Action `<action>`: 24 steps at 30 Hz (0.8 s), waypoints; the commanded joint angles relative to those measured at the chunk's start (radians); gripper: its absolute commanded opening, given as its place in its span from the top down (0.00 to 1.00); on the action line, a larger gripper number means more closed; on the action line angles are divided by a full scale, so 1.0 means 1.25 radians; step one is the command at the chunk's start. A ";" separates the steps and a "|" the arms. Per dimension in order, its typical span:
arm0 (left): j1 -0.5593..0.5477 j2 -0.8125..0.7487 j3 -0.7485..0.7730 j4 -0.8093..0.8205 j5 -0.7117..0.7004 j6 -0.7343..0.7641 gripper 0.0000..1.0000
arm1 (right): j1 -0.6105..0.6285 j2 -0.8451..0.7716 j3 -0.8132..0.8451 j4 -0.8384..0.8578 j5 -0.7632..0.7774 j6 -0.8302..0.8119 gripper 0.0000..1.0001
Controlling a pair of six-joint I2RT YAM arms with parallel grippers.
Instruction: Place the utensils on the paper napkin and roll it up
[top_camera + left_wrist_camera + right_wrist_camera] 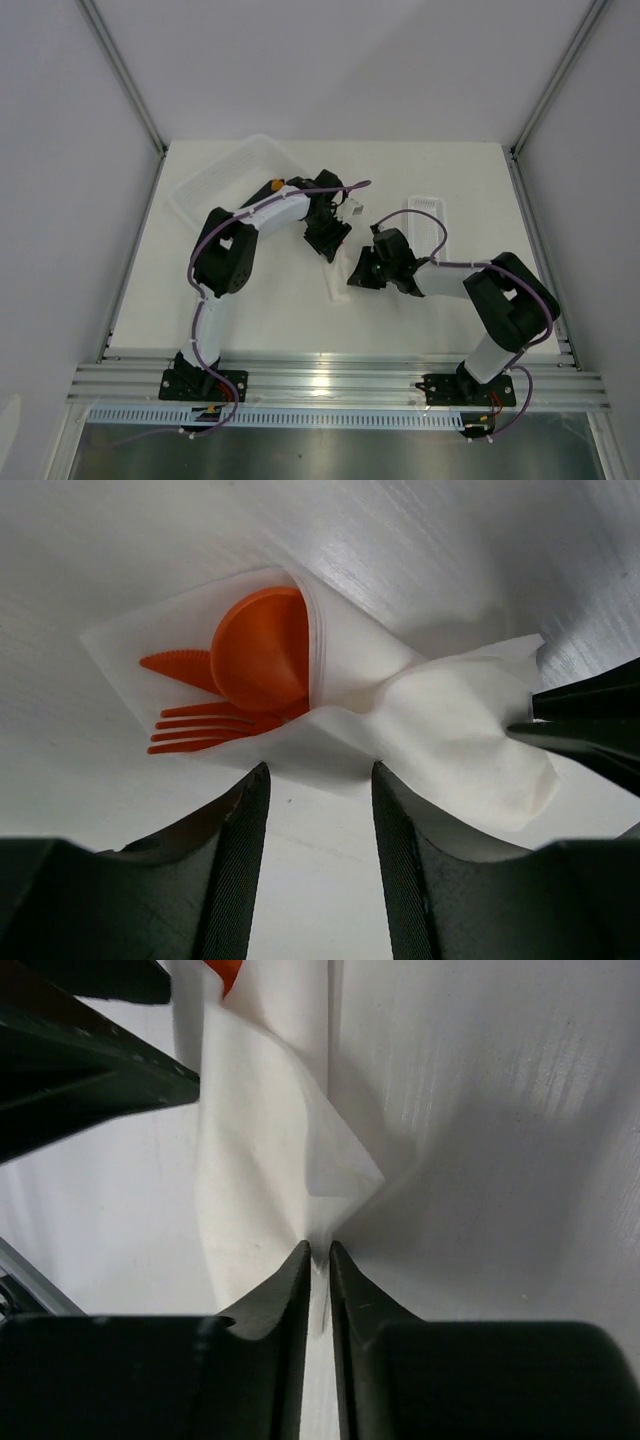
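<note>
In the left wrist view the white paper napkin (440, 715) is folded over the orange utensils. The spoon bowl (262, 650) and fork tines (200, 730) stick out at its left end. My left gripper (318, 768) is open, its fingers (245, 825) straddling the napkin's near edge. My right gripper (320, 1250) is shut on a pinched edge of the napkin (255, 1150); its dark tips show at the right of the left wrist view (585, 725). In the top view both grippers, the left (330, 245) and the right (352, 272), meet over the napkin (336, 288); the utensils are hidden there.
A large translucent bin (235, 180) lies at the back left behind the left arm. A narrow ribbed white tray (425, 215) lies at the back right. An aluminium rail (330, 375) runs along the table's near edge. Grey walls stand on both sides.
</note>
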 commanded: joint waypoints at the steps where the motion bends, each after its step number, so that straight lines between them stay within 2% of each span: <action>1: -0.019 0.014 0.016 0.012 -0.015 0.016 0.52 | -0.008 -0.029 -0.012 0.007 0.009 -0.003 0.80; 3: -0.022 0.018 0.014 0.012 -0.016 0.017 0.52 | -0.016 -0.036 -0.020 0.010 0.009 -0.001 0.73; 8: -0.026 0.023 0.012 0.016 -0.013 0.017 0.53 | -0.053 -0.058 -0.031 0.034 0.012 0.005 0.67; 16: -0.032 0.024 0.014 0.019 -0.021 0.016 0.49 | -0.064 0.019 -0.005 0.084 -0.025 0.026 0.64; 19: -0.035 0.024 0.015 0.021 -0.029 0.016 0.48 | -0.066 0.025 -0.011 0.100 -0.030 0.038 0.77; 20: -0.035 0.024 0.014 0.021 -0.027 0.016 0.48 | -0.066 0.023 -0.015 0.104 -0.027 0.042 0.86; 22: -0.035 0.024 0.014 0.022 -0.030 0.016 0.48 | -0.069 0.001 -0.026 0.097 -0.015 0.043 0.96; 24: -0.035 0.024 0.015 0.023 -0.032 0.016 0.48 | -0.069 -0.032 -0.035 0.079 0.033 0.042 1.00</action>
